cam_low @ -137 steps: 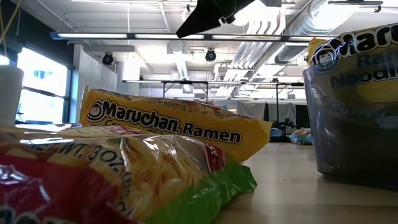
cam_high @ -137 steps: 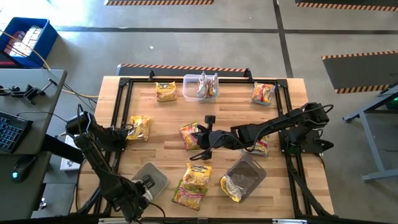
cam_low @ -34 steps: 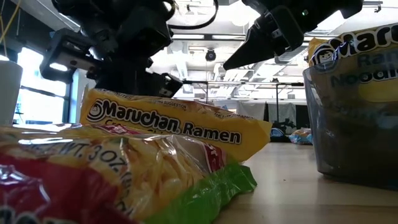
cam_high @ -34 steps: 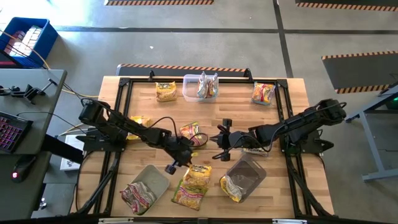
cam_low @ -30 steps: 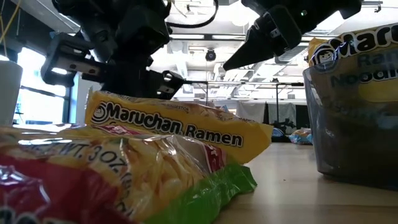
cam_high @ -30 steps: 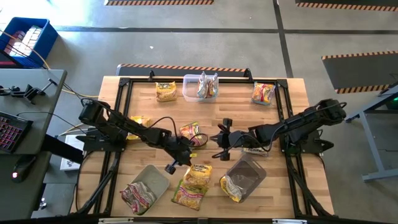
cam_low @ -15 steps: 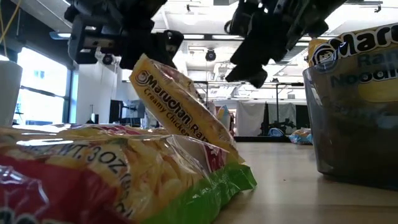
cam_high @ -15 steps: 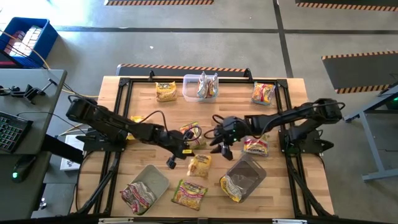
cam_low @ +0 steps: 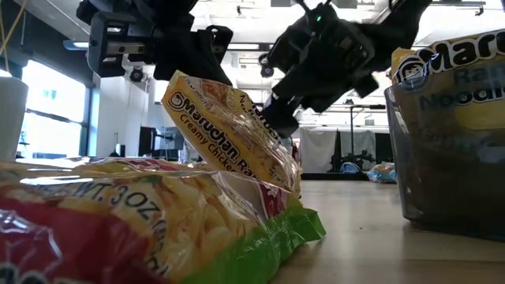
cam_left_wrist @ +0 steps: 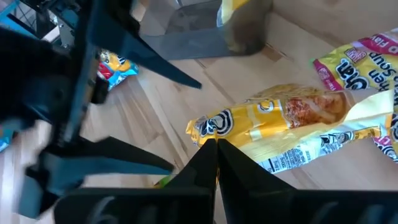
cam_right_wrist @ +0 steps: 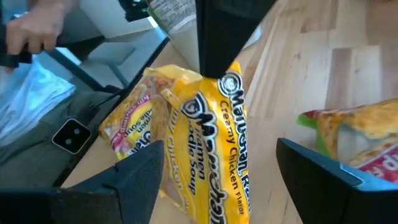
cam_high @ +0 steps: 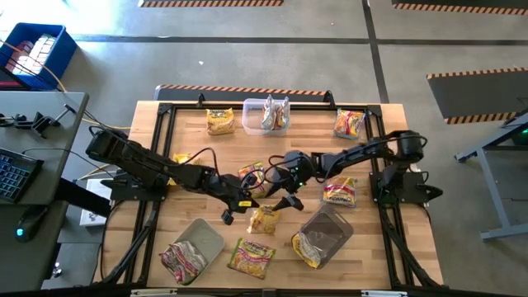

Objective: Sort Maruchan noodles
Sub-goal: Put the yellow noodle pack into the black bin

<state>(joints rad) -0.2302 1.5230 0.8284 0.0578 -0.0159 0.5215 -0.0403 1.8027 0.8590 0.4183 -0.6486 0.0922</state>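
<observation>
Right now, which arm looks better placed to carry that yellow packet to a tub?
Probably the left: the left gripper already pinches the yellow Creamy Chicken packet clear of the table, while the right gripper stands open beside it.

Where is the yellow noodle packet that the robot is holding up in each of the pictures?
High view: the yellow packet hangs mid-table under the left tool.
Low view: it tilts at the centre, its low end behind the front packet.
Left wrist view: pinched at the fingertips.
Right wrist view: centre, between the right tool's open fingers.
Shared landmark: the printed Maruchan logo.
</observation>
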